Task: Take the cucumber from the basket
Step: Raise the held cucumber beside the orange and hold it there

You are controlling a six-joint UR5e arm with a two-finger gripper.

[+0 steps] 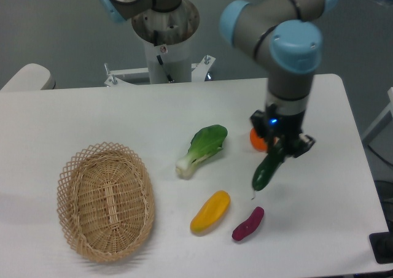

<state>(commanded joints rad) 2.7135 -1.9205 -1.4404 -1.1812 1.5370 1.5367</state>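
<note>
The gripper (pixel 281 148) hangs over the right half of the white table (pixel 73 115), its fingers clamped on the upper end of the cucumber (pixel 267 170). The cucumber is dark green and glossy, and it tilts down and to the left from the grip, its lower tip free in the air above the tabletop (a thin stem or thread shows at that tip). It is well apart from the basket (pixel 105 199), which sits near the table's left front edge with nothing visible inside it.

Just behind the gripper, partly hidden by it, lies an orange fruit (pixel 257 139); only its left side shows. To the left of the gripper, near the middle of the table, a bok choy (pixel 201 148) lies on its side, its leafy green end pointing up and right and its white stalk end down and left. Below the held cucumber, a yellow vegetable (pixel 210 212) and a purple vegetable (pixel 248 223) lie side by side near the front edge, both slanted the same way, apart from each other.

The arm's grey tube and blue-capped joints (pixel 298 45) rise above the gripper, and the robot's base (pixel 164 38) stands behind the table's far edge.
</note>
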